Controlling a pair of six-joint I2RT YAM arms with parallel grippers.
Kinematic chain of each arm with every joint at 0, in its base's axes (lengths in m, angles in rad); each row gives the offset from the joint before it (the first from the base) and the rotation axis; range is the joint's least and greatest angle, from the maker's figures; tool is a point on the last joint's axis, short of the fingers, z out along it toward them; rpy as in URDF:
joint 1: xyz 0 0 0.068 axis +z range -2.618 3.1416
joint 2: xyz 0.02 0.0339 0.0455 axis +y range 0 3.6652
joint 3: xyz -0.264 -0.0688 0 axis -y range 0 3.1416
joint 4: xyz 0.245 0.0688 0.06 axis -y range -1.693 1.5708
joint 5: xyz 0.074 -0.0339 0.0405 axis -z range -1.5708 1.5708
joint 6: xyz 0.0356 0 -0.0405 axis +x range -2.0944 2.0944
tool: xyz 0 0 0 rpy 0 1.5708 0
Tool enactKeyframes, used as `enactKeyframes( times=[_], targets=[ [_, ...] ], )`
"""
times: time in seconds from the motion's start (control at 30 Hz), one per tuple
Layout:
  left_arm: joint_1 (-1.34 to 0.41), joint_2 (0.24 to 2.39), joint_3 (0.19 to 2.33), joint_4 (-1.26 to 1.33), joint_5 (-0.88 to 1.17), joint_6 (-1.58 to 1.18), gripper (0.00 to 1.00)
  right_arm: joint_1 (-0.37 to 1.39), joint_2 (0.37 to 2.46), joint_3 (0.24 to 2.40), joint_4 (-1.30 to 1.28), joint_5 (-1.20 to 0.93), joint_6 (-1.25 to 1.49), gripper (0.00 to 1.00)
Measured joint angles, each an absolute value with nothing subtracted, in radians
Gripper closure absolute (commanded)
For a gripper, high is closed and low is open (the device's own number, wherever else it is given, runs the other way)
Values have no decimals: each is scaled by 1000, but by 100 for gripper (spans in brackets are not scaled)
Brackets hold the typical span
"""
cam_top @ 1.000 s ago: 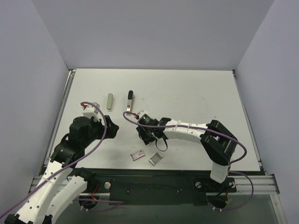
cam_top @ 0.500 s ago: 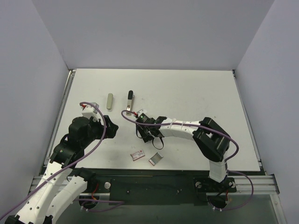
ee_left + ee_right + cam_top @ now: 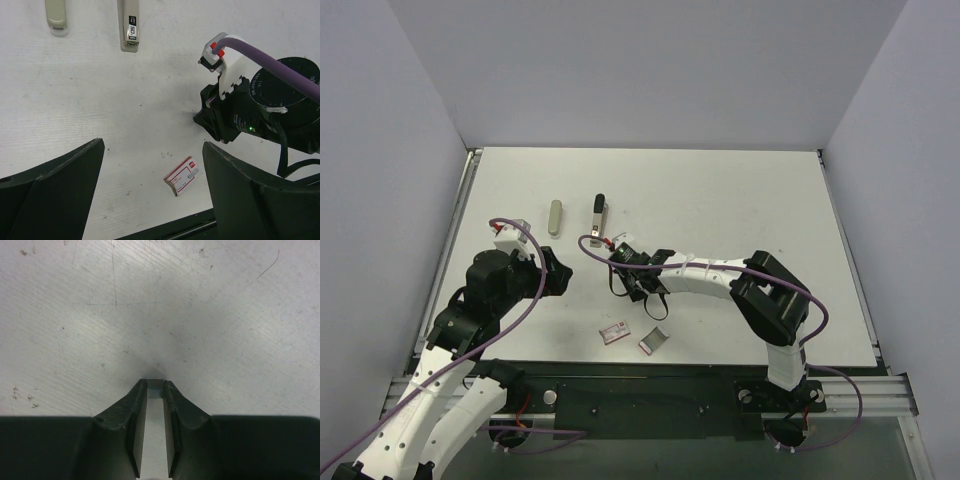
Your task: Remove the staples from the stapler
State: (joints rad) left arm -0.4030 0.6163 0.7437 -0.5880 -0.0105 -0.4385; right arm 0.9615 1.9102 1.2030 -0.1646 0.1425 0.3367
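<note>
The stapler, a slim silvery bar with a black far end, lies on the white table; it also shows in the left wrist view. My right gripper points down at the table just in front of the stapler. In the right wrist view its jaws are pinched on a tiny silvery strip of staples at their tips, right at the table surface. My left gripper hovers left of it, open wide and empty.
A beige bar lies left of the stapler. A small red-and-white box and a small grey box lie near the front edge. The right arm's wrist fills the right of the left wrist view.
The right arm's elbow has swung a little to the left and its gripper has shifted slightly left. The left arm has barely moved.
</note>
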Motion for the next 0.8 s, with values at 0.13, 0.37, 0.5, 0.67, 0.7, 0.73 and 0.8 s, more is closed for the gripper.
enactKeyframes(
  times=[0.13, 0.37, 0.5, 0.67, 0.7, 0.73, 0.8],
  targets=[
    [-403, 616, 744, -588, -10, -438, 10, 962, 1910, 1204, -165, 144, 338, 98],
    [-397, 616, 744, -588, -10, -439, 10, 962, 1909, 1204, -165, 150, 340, 100],
    [-396, 616, 744, -588, -10, -439, 10, 964, 1886, 1178, -165, 159, 341, 100],
    [-396, 616, 744, -588, -10, -439, 10, 978, 1781, 1098, -176, 170, 350, 100],
    [-396, 616, 744, -588, -10, -439, 10, 984, 1753, 1081, -177, 170, 352, 100],
    [-395, 616, 744, -588, -10, -439, 10, 990, 1724, 1065, -177, 170, 352, 100],
    [-395, 616, 744, -588, -10, -439, 10, 1003, 1671, 1038, -178, 169, 356, 99]
  ],
)
